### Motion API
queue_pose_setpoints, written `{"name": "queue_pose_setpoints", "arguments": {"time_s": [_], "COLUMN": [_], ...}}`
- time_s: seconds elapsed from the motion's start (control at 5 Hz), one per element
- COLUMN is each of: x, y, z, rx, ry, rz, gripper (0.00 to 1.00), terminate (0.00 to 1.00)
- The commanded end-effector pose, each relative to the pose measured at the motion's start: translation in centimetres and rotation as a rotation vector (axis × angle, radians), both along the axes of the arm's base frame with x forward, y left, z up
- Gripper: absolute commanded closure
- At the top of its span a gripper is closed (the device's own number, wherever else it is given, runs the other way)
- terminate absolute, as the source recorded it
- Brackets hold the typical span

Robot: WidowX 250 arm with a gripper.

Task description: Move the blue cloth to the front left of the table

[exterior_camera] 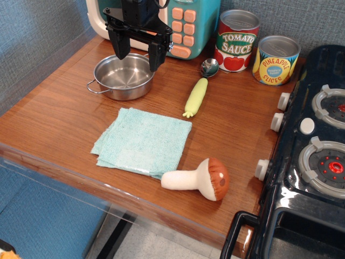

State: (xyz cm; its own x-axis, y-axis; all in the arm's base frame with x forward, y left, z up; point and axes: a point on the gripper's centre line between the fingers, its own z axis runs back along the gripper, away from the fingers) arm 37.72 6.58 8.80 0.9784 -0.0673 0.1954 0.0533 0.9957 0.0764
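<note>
The blue cloth [143, 142] lies flat and folded on the brown wood table [59, 121], near the front edge, left of centre. My gripper [138, 55] is black, open and empty, and hangs over the steel pot [122, 76] at the back left, well behind the cloth. Its left finger is above the pot's bowl and its right finger is at the pot's right rim.
A toy mushroom [200, 179] lies just right of the cloth's front corner. A yellow-handled spoon [198, 89] lies behind the cloth. A tomato sauce can [236, 41], a pineapple can [276, 60] and a teal toy microwave [183, 24] stand at the back. A black toy stove [307, 162] fills the right.
</note>
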Motion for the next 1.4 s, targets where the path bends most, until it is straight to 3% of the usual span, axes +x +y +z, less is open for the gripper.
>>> {"name": "queue_pose_setpoints", "arguments": {"time_s": [0.0, 0.4, 0.6, 1.2], "x": [0.0, -4.9, -7.5, -7.5], "y": [0.0, -4.5, -5.7, -4.2], "z": [0.0, 0.6, -0.9, -9.1], "rx": [0.0, -0.009, 0.005, 0.039], "ry": [0.0, -0.043, -0.03, 0.07], "rz": [0.0, -0.07, -0.091, -0.076], "gripper": [0.0, 0.0, 0.0, 0.0], "terminate": [0.0, 0.0, 0.0, 0.0]}}
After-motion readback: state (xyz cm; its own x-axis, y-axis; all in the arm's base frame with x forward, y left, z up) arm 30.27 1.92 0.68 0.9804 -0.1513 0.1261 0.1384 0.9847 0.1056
